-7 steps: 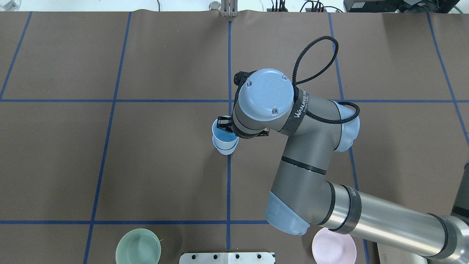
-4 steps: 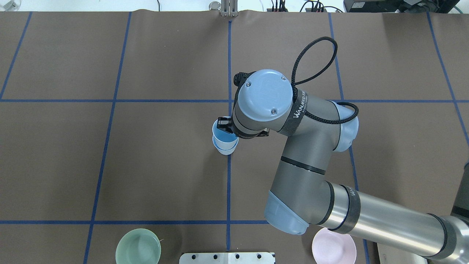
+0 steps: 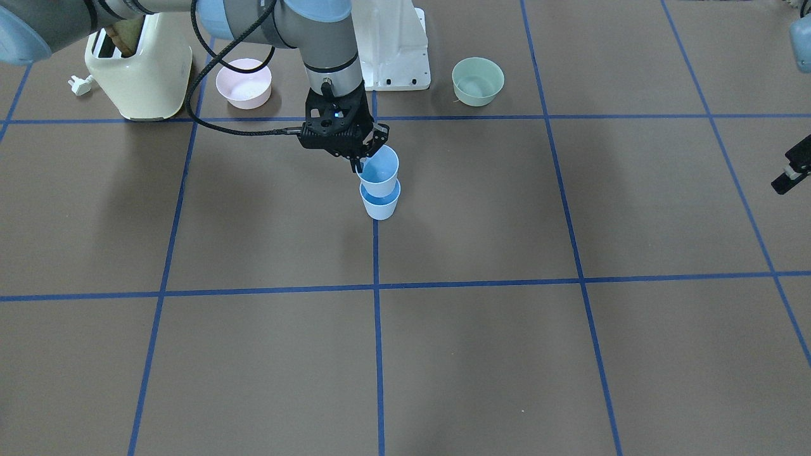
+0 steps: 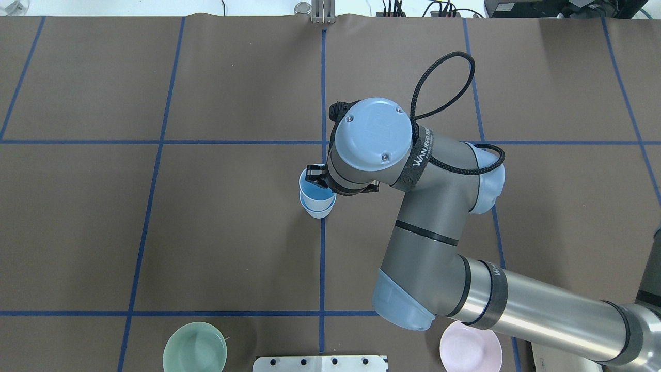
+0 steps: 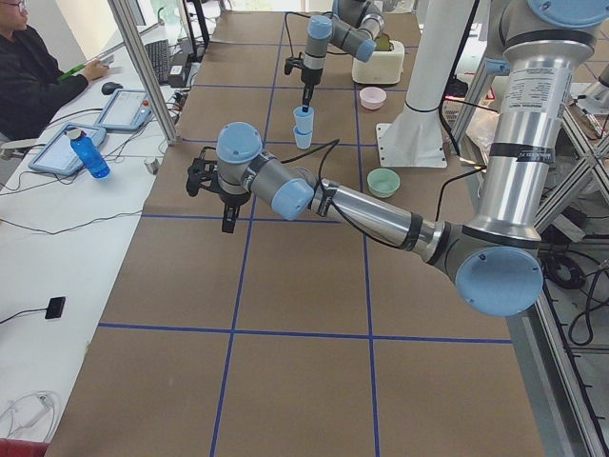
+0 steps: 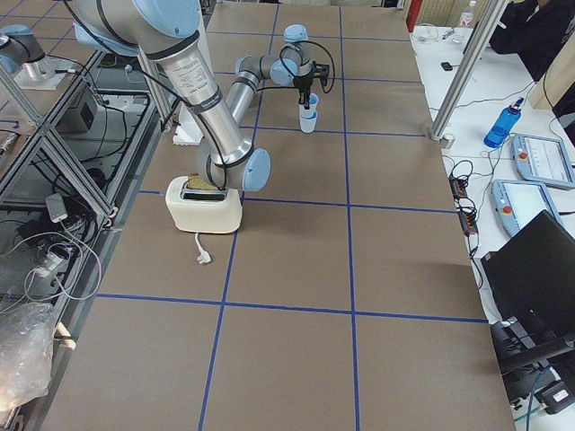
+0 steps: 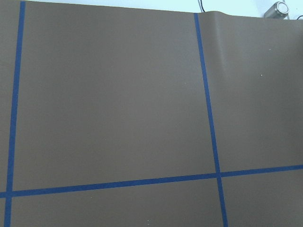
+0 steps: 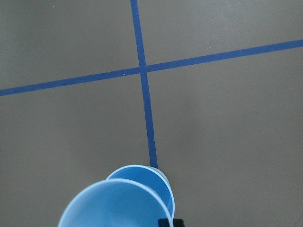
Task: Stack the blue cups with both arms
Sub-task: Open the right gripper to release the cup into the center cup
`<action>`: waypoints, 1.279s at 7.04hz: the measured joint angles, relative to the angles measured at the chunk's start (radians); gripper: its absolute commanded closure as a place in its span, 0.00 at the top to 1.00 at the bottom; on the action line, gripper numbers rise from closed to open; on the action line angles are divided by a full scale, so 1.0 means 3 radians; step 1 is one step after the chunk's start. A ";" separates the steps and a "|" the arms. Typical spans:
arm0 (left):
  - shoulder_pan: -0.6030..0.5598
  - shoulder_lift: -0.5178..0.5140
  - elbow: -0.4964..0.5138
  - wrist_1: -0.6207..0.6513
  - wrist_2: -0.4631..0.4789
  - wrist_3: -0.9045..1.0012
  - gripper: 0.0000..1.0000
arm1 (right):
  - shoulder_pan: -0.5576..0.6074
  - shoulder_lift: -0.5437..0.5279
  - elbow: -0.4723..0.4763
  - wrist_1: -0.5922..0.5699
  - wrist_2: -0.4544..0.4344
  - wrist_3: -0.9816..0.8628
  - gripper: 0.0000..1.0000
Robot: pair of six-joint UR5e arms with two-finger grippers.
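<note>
Two light-blue cups stand on the middle blue line. The lower blue cup (image 3: 380, 206) rests on the table. The upper blue cup (image 3: 381, 174) sits partly inside it, tilted a little. My right gripper (image 3: 366, 158) is shut on the upper cup's rim on the left side in the front view, one finger inside and one outside. From overhead, the upper cup (image 4: 313, 194) shows under the right gripper (image 4: 314, 176), with the lower cup's rim (image 4: 320, 212) below it. My left gripper (image 3: 791, 172) hangs over bare table at the front view's right edge, far from the cups; I cannot tell its state.
A green bowl (image 3: 478, 81) and a pink bowl (image 3: 243, 82) stand on either side of the white pedestal (image 3: 393, 50) near the robot's base. A cream toaster (image 3: 136, 69) stands beyond the pink bowl. An operator (image 5: 38, 76) sits at the side desk.
The right arm has not moved, with the upper cup still in its grip. The cups look the same.
</note>
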 measured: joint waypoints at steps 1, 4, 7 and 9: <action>-0.0001 -0.0001 0.0000 0.0000 0.0000 0.0000 0.98 | 0.0000 0.0000 0.0000 0.0000 -0.0005 -0.0005 0.00; -0.0002 -0.0002 -0.0008 0.0000 0.0000 0.0000 0.98 | 0.0000 0.0002 0.0001 0.0003 -0.0086 0.0022 0.00; -0.0005 -0.0002 -0.0014 0.0000 0.0000 0.0000 0.98 | 0.0000 0.0006 0.0009 0.0005 -0.0099 0.0013 0.15; -0.0002 -0.0002 -0.0019 0.0000 0.0000 0.0000 0.98 | 0.0000 0.0005 0.0009 0.0005 -0.0099 -0.0003 0.51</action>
